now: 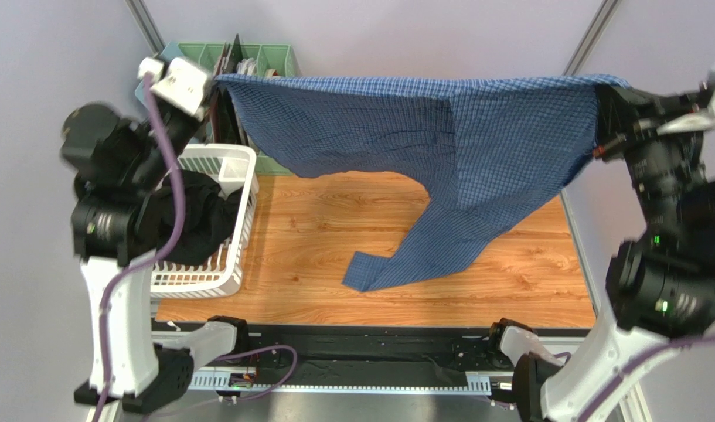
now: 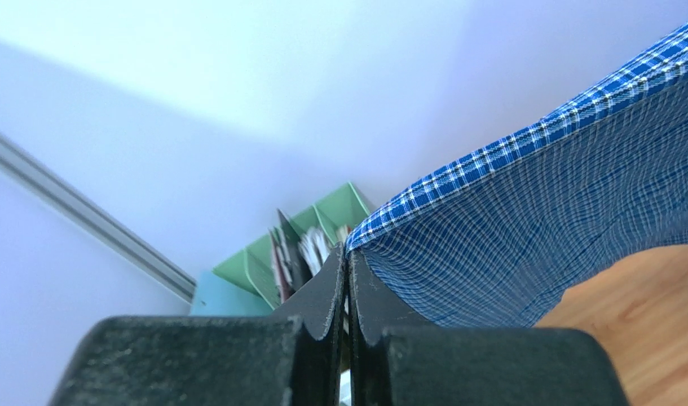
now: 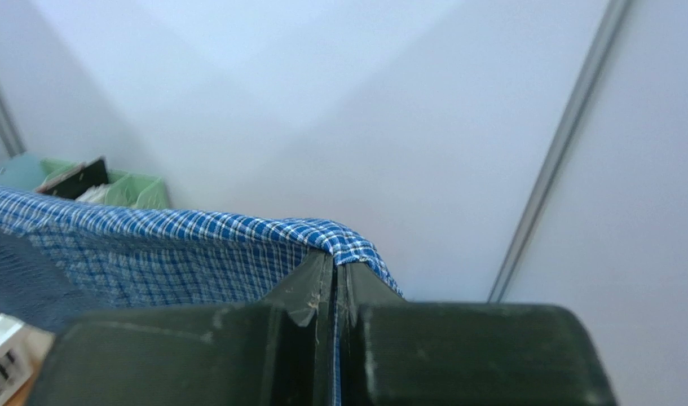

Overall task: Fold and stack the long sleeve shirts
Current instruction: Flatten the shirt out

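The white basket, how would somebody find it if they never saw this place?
Look at the wooden table, then go to its left edge. The white basket sits there, with slotted sides and dark clothes piled inside. The green file holder behind it holds papers, and the checked shirt hangs in the air.

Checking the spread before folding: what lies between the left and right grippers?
The blue checked shirt spans the gap, its top edge stretched from the left gripper to the right gripper, both shut on it. The top view shows this.
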### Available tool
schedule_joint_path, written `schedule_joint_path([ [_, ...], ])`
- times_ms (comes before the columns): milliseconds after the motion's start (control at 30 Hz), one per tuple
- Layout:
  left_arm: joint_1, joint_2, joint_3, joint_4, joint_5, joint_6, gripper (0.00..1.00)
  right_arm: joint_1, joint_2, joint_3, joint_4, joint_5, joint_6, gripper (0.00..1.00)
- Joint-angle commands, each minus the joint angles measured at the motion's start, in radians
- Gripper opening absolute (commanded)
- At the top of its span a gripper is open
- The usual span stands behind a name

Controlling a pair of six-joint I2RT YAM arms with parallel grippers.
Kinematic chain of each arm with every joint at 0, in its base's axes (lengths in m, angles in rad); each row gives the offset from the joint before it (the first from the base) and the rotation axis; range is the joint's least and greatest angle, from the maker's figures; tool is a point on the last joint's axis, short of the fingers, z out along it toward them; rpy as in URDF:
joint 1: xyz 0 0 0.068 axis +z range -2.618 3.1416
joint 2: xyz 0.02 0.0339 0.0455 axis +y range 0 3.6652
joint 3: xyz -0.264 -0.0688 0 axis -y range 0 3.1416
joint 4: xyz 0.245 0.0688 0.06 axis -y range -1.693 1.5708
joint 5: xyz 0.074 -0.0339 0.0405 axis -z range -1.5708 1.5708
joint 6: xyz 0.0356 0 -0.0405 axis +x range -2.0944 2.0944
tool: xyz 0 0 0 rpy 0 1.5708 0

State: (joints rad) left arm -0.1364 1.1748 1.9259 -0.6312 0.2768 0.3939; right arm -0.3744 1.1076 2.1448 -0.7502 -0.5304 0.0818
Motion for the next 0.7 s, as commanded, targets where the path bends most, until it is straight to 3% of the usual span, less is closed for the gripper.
schedule_joint_path([
  [0, -0.006, -0.154, -0.064, 0.125, -0.033, -0.052, 0.0, -0.011, -0.121, -0.045, 0.081, 0.21, -0.01, 0.0],
  [167, -0.006, -0.248, -0.004, 0.12, -0.036, -0.088, 0.0, -0.009, -0.225, 0.058, 0.092, 0.285, -0.028, 0.0],
  [367, -0.006, -0.164, 0.231, 0.099, -0.059, -0.154, 0.0, -0.009, -0.134, 0.274, 0.142, 0.276, -0.04, 0.0],
  [533, -0.006, -0.044, 0.246, 0.099, -0.082, -0.141, 0.0, -0.011, -0.042, 0.235, 0.201, 0.172, -0.021, 0.0],
  [667, -0.006, 0.009, 0.064, 0.137, -0.031, -0.132, 0.0, -0.011, -0.006, 0.003, 0.221, 0.005, 0.009, 0.0],
])
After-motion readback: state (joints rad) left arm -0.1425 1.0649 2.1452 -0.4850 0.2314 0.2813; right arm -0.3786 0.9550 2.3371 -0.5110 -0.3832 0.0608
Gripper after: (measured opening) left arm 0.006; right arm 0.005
